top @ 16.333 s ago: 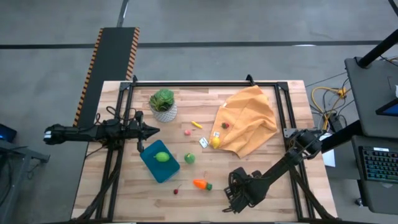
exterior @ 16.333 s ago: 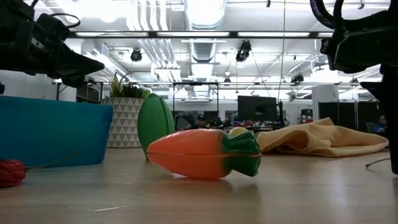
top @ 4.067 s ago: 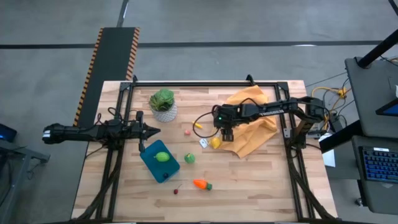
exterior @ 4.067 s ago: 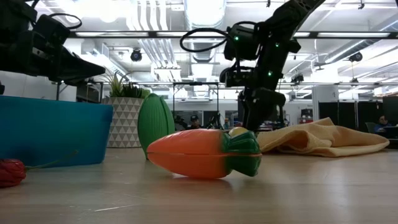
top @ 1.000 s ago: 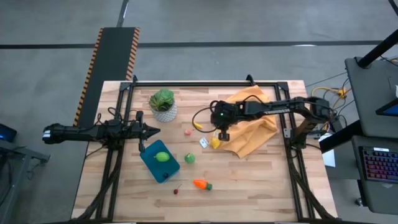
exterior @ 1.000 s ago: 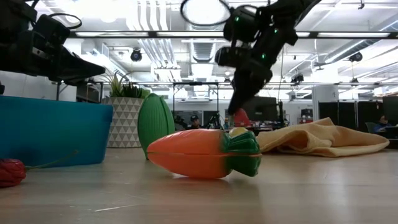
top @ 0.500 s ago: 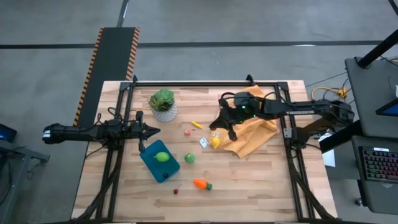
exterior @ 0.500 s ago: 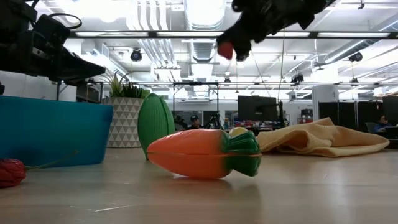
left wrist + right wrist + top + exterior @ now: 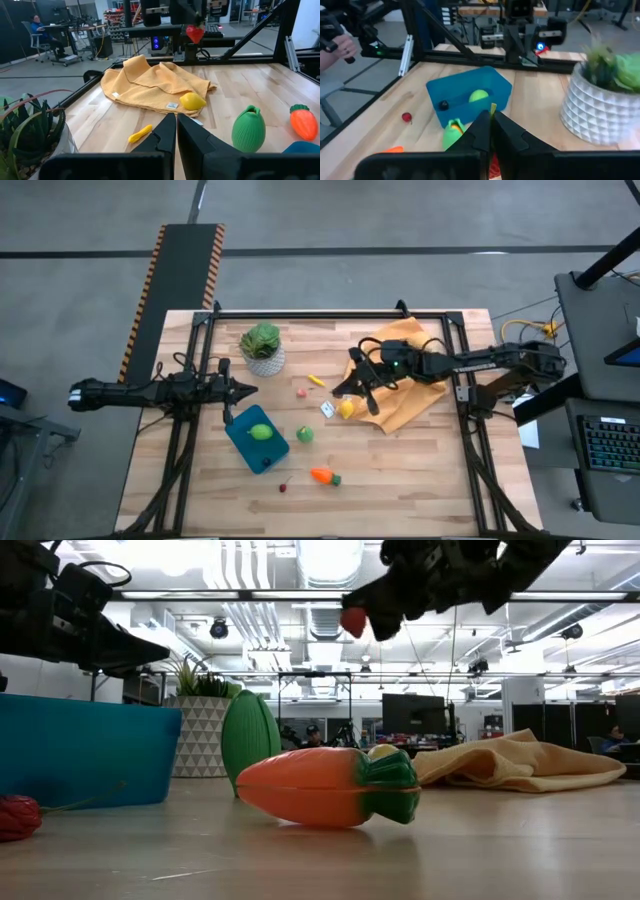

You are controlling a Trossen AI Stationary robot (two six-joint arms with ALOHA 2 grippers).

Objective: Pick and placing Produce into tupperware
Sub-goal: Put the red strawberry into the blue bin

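Observation:
My right gripper (image 9: pixel 344 390) hangs high over the table's middle, beside the orange cloth's left edge, shut on a small red produce piece (image 9: pixel 353 621). The teal tupperware (image 9: pixel 257 443) lies at the near left with a yellow-green fruit (image 9: pixel 260 432) inside. On the wood rest a green fruit (image 9: pixel 304 434), an orange carrot (image 9: pixel 323 476), a red cherry (image 9: pixel 283 486), a yellow lemon (image 9: pixel 346 408), a thin yellow piece (image 9: pixel 316 380) and a pink-red piece (image 9: pixel 301 392). My left gripper (image 9: pixel 246 390) waits shut at the left, just beyond the tupperware. My right gripper pinches the red piece (image 9: pixel 195 34) between its two fingers, at their free ends. The fingers run nearly level, slanting a little down, and point toward the table's left. The piece is lifted well clear of the table and the cloth.
An orange cloth (image 9: pixel 405 375) lies crumpled at the far right, under my right arm. A leafy plant in a white pot (image 9: pixel 262 348) stands at the far left. A white tag (image 9: pixel 327 409) lies by the lemon. A black frame (image 9: pixel 330 314) runs round the table.
My right gripper has risen from the cloth's left edge with the red piece, which is now lifted clear. It has tipped from pointing down to nearly level, fingers toward the table's left, while the wrist swung back toward the right. It has stayed shut.

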